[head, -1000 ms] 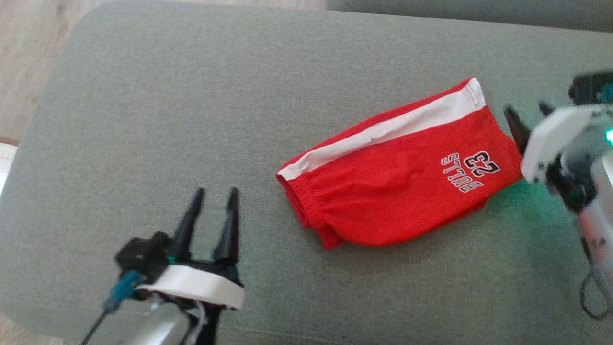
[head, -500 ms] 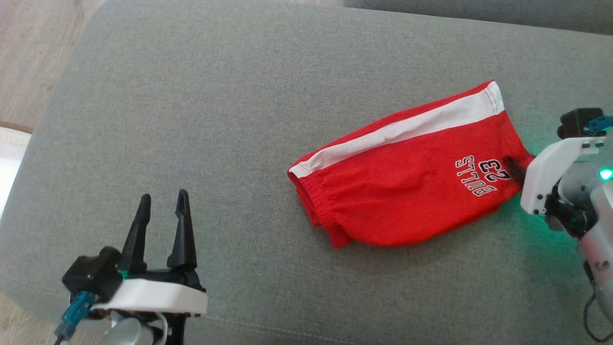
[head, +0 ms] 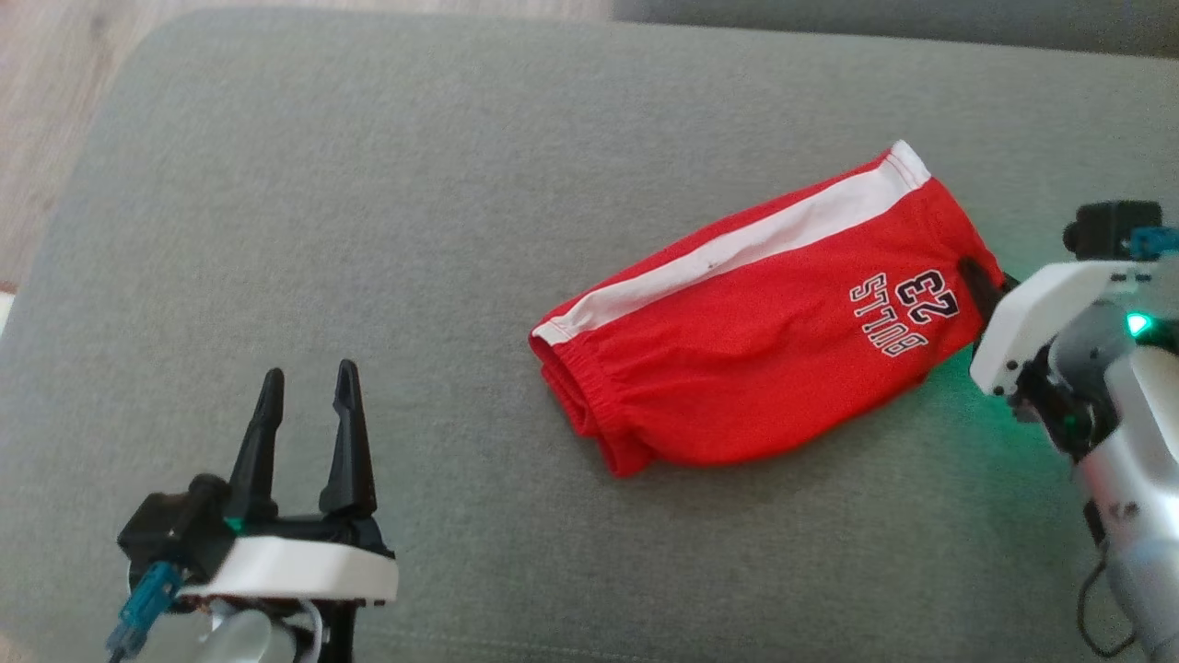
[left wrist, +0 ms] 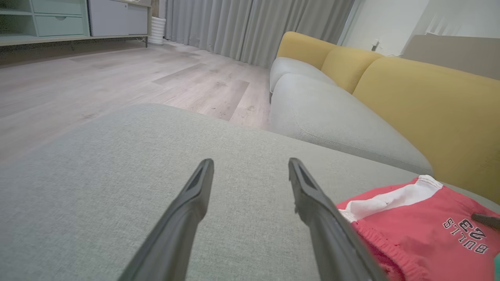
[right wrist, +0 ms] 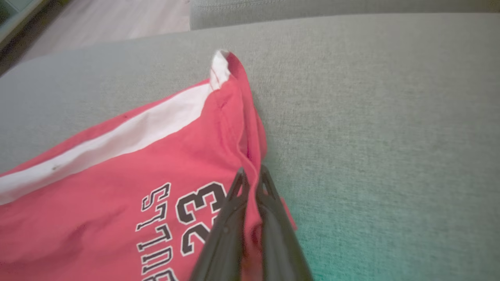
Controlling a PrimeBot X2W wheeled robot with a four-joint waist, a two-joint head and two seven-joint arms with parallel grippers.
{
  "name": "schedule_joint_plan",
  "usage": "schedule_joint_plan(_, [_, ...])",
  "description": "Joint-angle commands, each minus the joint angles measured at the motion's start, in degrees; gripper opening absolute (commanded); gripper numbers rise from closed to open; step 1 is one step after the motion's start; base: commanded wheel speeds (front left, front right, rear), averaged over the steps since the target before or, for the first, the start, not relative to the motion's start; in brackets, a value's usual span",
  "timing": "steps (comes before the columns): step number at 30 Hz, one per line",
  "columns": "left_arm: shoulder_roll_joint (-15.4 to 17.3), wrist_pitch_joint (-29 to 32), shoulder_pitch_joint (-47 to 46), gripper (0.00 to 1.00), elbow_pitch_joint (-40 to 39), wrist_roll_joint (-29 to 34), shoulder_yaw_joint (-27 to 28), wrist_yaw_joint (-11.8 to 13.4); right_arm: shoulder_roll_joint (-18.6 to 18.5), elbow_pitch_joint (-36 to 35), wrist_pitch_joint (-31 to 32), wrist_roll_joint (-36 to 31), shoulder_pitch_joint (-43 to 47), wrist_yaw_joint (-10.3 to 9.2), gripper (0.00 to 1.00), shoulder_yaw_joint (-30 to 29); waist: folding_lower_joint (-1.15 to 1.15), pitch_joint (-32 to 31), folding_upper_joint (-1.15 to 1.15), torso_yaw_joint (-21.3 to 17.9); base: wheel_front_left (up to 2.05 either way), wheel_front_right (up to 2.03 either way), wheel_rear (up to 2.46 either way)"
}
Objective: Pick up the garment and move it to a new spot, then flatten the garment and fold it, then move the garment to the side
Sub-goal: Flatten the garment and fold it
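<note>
Pinching the leg hem (right wrist: 253, 132) of the red shorts (head: 737, 368) with the right gripper (right wrist: 252, 171), squeezing its jaws together on cloth, toward the right of the grey cushion (head: 368, 230). Holding the left gripper (head: 309, 373) spread, well apart. Expecting light, limp fabric (sagging once lifted); not taking the waistband (head: 589, 405).

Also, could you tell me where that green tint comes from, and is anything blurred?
Head view: a green light on the right arm casts a glow on the cushion beside the shorts. Right wrist view: same tint lower right, slightly soft. Left wrist view: sharp.
</note>
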Motion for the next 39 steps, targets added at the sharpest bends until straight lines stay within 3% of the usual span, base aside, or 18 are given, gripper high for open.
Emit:
schedule_joint_plan(1, [0.8,-0.6,-0.5,1.00,-1.3,0.5,2.7,0.2,0.1,-2.8,-1.9,0.3,2.4,0.37,0.00,-0.7,-0.01,-1.9,0.00,-1.9,0.00,0.00,0.00])
schedule_joint_plan(6, [0.6,-0.6,0.5,1.00,-0.9,0.3,2.9,0.0,1.5,-5.7,-4.4,0.0,7.8,0.37,0.00,-3.9,-0.01,-4.4,0.00,-4.8,0.00,0.00,0.00])
schedule_joint_plan(14, [0.4,-0.7,2.2,1.00,-0.7,0.5,2.9,0.0,6.9,-14.1,-7.1,-3.3,19.2,0.37,0.00,-11.7,-0.01,-6.7,0.00,-9.2,0.00,0.00,0.00])
schedule_joint_plan(24, [0.7,-0.4,1.9,1.00,0.2,1.2,2.4,0.4,13.2,-21.0,-5.2,-9.4,22.9,0.37,0.00,-18.1,-0.01,-6.8,0.00,-8.6,0.00,0.00,0.00])
schedule_joint_plan(31, [0.1,-0.5,2.5,1.00,0.9,0.7,2.7,0.3,15.6,-26.4,-3.3,-10.6,19.1,0.37,0.00,-12.9,-0.01,-8.5,0.00,-6.4,0.00,0.00,0.00])
schedule_joint_plan(39, [-0.9,-0.6,2.4,1.00,1.1,0.9,2.8,-0.3,16.5,-26.2,-1.3,-6.6,13.2,0.37,0.00,1.8,-0.01,-9.0,0.00,-3.1,0.00,0.00,0.00])
